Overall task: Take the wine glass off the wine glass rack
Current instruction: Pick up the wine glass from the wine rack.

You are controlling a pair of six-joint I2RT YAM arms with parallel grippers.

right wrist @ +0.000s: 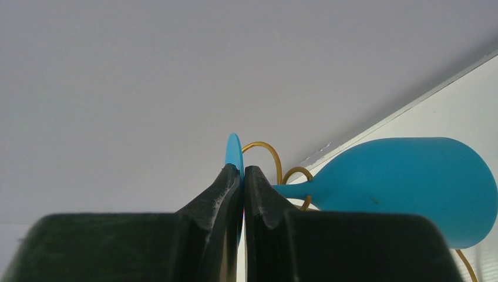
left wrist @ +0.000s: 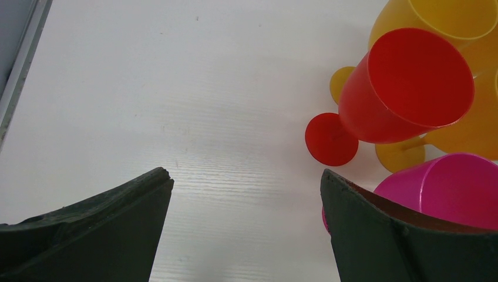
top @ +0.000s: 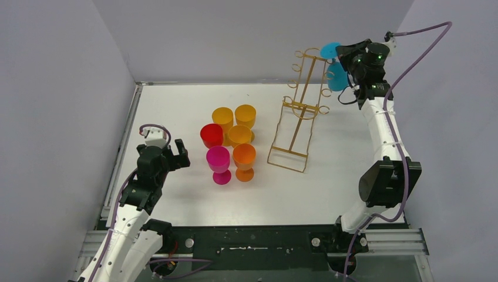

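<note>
While the right gripper (right wrist: 243,171) clamps the blue wine glass (right wrist: 405,182) by its foot, stem running to 3 o'clock through a wine glass rack (top: 300,107) hook, the distant left gripper (left wrist: 245,179) gapes empty.

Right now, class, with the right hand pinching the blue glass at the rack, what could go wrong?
1. The right hand grips the blue wine glass only by the thin edge of its foot, so it might slip or swing.
2. Its stem appears to sit in a loop of the wine glass rack; a sideways pull could tip that tall frame onto the coloured glasses beside it.
</note>
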